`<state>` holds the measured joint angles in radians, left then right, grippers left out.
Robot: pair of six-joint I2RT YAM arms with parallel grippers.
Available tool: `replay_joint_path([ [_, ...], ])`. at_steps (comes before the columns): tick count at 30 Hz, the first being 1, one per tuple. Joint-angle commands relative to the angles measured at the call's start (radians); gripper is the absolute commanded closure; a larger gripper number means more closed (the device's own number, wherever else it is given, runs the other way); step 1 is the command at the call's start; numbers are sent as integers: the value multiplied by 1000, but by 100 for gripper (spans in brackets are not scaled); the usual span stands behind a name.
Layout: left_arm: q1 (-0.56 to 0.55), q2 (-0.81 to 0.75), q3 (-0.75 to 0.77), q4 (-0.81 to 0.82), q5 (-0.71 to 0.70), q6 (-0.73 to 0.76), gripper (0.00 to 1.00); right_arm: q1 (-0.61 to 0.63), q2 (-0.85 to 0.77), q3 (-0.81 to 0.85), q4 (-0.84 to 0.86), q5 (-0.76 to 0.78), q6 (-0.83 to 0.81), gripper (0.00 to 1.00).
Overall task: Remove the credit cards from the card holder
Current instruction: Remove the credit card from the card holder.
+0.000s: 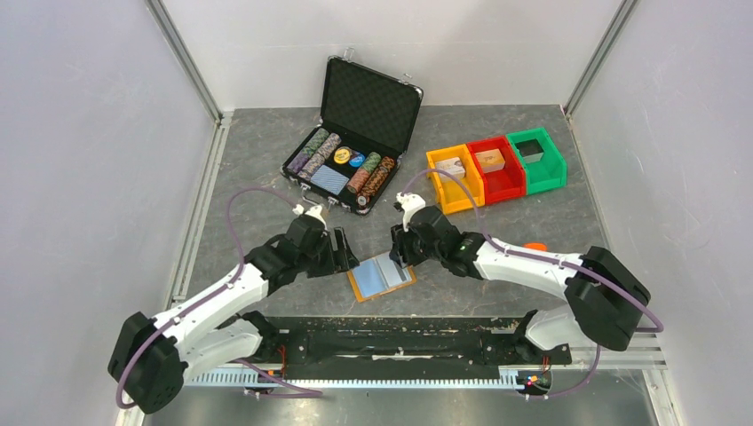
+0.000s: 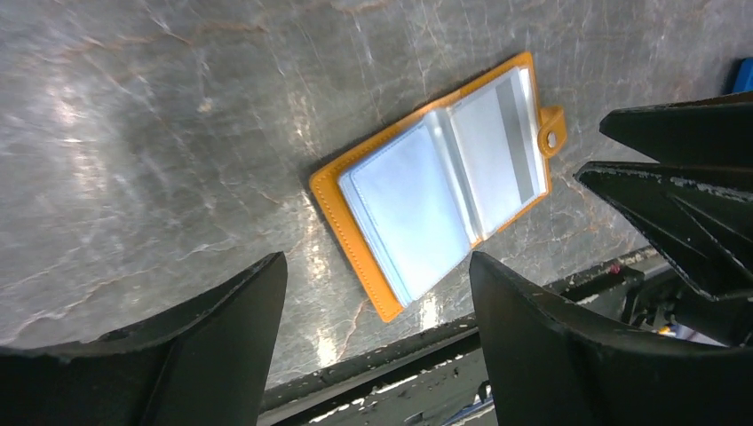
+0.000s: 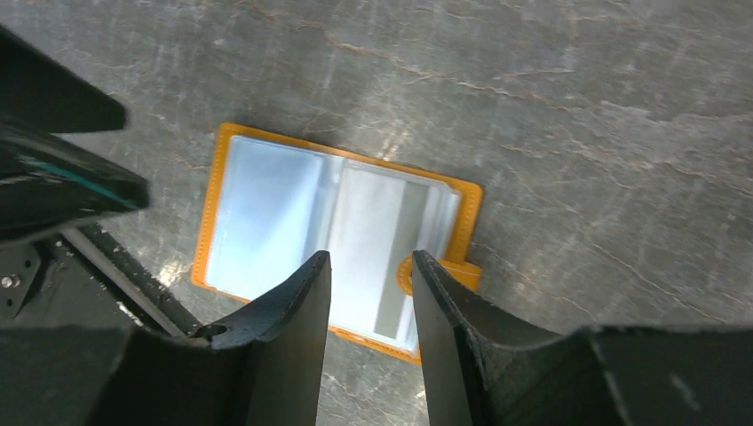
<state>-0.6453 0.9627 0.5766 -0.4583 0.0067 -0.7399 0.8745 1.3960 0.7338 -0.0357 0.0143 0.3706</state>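
Grey marbled tabletop (image 1: 266,151), pale walls (image 1: 89,133) around, bears the open card holder (image 1: 382,277).

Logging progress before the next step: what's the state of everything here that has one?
card holder: open, lying flat
credit cards: tucked inside the holder
left gripper: open, empty
right gripper: open, empty, above the holder
chip case: lid up
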Motion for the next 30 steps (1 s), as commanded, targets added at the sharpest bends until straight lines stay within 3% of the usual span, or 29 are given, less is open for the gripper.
replay_joint_path([
  [1,4,46,-63,217,135,-107,20,20,27,3,94,-65,39,59],
  [6,4,92,-83,306,198,-112,26,22,61,-40,194,-164,122,60],
  [16,4,175,-174,544,321,-162,50,17,140,-57,200,-102,130,59],
  [30,4,324,-171,515,291,-139,53,-25,108,-87,132,-1,103,57],
])
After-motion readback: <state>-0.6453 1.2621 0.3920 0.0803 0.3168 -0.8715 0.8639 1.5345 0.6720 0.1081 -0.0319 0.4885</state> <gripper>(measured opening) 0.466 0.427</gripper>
